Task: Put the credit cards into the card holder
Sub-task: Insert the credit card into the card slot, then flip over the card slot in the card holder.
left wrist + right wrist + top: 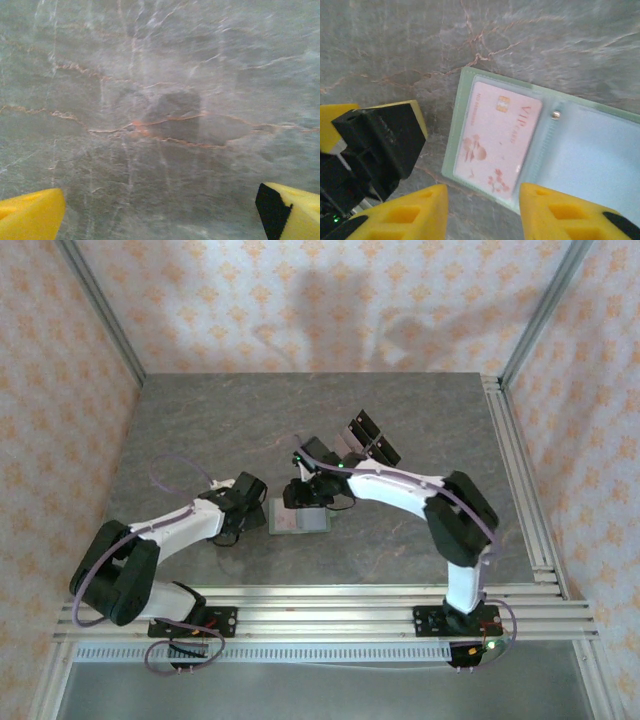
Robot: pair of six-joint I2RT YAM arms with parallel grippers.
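Currently the card holder (300, 521) lies opened flat on the table (200, 420), near the middle and between the two wrists. From the right wrist, one of the credit cards (500, 140), pink with a chip, appears to sit inside the clear pocket on the holder's left half. The right half, past the snap stud (555, 115), looks unfilled.

Gripper state:
- The right gripper (485, 190) hangs just above the far edge of the holder. Its jaws are apart, with nothing between them.
- The left gripper (160, 210) is spread wide over bare stone and also carries nothing. One of its fingers (380, 135) stands just to the left of the holder, apart from it.

Dark items (372, 440) lie farther back. What they are cannot be told.

Hazards from this position:
- Nothing pins the holder. Any sideways touch from either finger would probably slide it across the smooth stone.
- If the right fingers drop lower before they move away, a tip may catch the pocket lip or the card's far edge. That could drag the card partly out.
- The two grippers work close together. A reach by the left arm toward the holder risks contact with the right wrist.
- The open cover may spring toward shut and block the second pocket.
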